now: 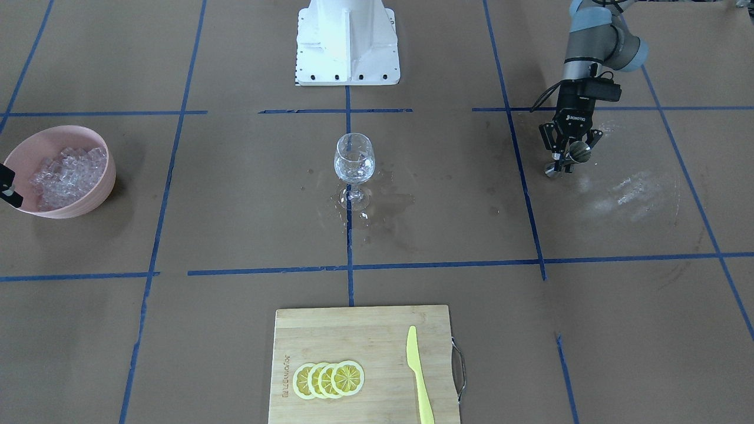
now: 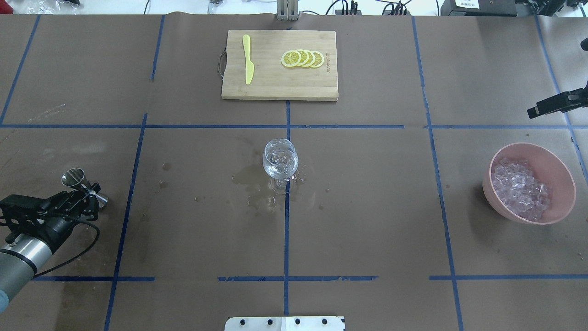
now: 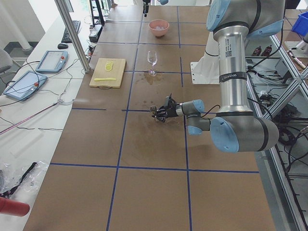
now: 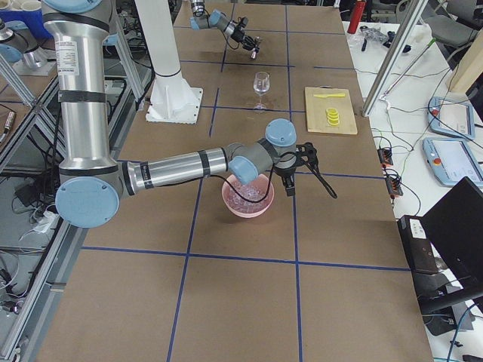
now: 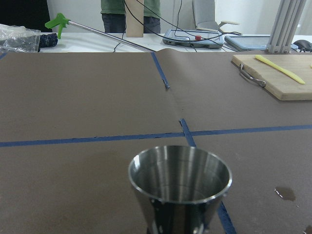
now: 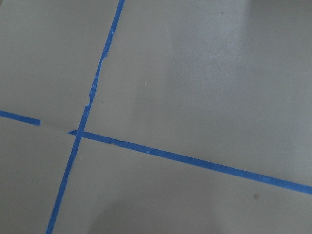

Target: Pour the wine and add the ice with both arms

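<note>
A clear wine glass (image 2: 280, 158) stands upright at the table's centre with a little colourless wine in its bowl. At the table's left end my left gripper (image 2: 89, 191) is shut on a steel jigger (image 2: 73, 177), held low over the table. The left wrist view shows the jigger's cup (image 5: 179, 180) mouth up; I cannot tell if liquid is inside. Ice (image 2: 521, 188) fills a pink bowl (image 2: 562, 168) at the right. My right gripper (image 4: 290, 177) hovers over that bowl, open.
A wet patch (image 2: 257, 184) spreads around the glass's foot. A bamboo cutting board (image 2: 275, 85) at the far edge carries lemon slices (image 2: 303, 59) and a yellow knife (image 2: 248, 59). The white pedestal (image 1: 347, 41) stands at the robot's side.
</note>
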